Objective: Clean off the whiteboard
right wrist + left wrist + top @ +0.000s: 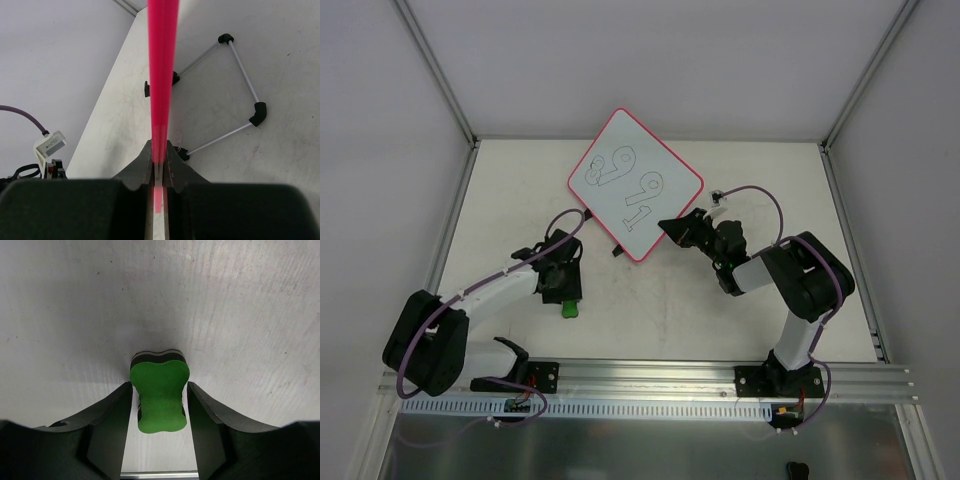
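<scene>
Table: a pale, scuffed, flat work surface (720, 300) with grey walls on three sides; it carries everything below.

Whiteboard: a large white square board with rounded corners and a thin red-pink rim (635, 185). It sits at the far middle of the table, turned cornerwise like a diamond, and its far corner shows against the back wall. The right wrist view sees it edge-on as a single pink stripe (161, 60).

Writing: four large black outlined digits (625, 180) run across the board face (all unwiped).

Right arm: a black and white arm (800, 280) that bends in from the right toward the board's near-right edge.

Left arm: a matching arm (470, 310) that reaches over the table's near-left part, well apart from the board.

Rod frame: thin silver rods with black corner joints (244, 74), seen against the table just beside the board's edge in the right wrist view.

Right gripper: black fingers (670, 228) with the jaws pinched tight on the pink rim (159, 150).

Left gripper: it points down (565, 292), its black jaws (160, 385) part open on both sides of the eraser, not yet gripping it.

Eraser: a small green block with a black underlayer and a waisted outline (160, 395). It rests on the table near the left arm (569, 310).

Clip: a small black clip (617, 251) on the board's near-left edge.
</scene>
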